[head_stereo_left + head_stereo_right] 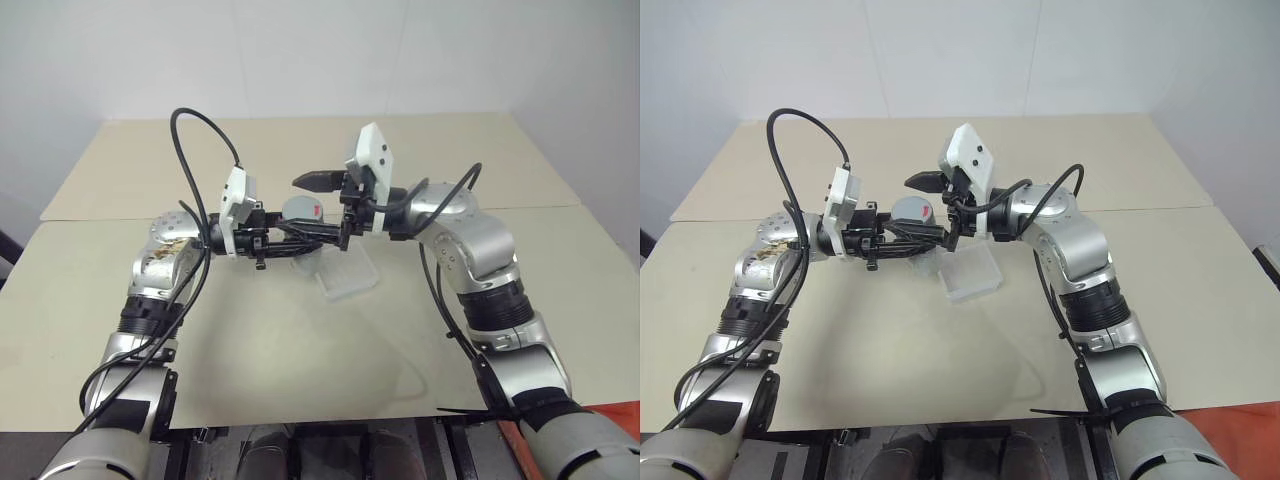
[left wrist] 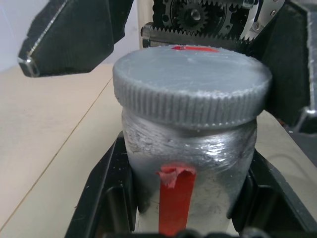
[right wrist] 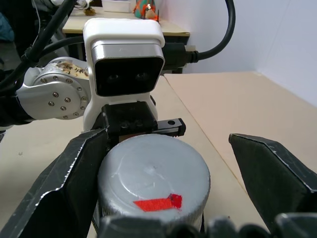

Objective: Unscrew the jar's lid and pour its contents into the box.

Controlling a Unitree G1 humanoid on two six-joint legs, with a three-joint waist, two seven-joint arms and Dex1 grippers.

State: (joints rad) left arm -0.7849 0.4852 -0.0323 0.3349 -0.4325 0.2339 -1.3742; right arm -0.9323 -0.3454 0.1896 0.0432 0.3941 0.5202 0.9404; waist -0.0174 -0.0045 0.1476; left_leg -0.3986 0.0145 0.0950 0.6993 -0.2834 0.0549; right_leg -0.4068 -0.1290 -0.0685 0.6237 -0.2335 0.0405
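My left gripper (image 1: 308, 236) is shut on the body of the jar (image 2: 190, 153), a silvery-grey cylinder with a red stripe, and holds it upright above the table. The lid (image 3: 152, 172), a ribbed grey cap with a red mark, sits on the jar. My right gripper (image 1: 324, 208) is open and straddles the lid from the opposite side. One of its fingers (image 3: 74, 173) is close beside the lid and the other stands well clear of it. The box (image 1: 349, 274), a clear shallow tray, lies on the table just below the jar. The contents are hidden inside the jar.
The beige table (image 1: 300, 360) has a seam (image 1: 560, 207) running across it behind the arms. Black cables (image 1: 195, 150) loop up from both wrists. Bare tabletop lies in front of the box and to both sides.
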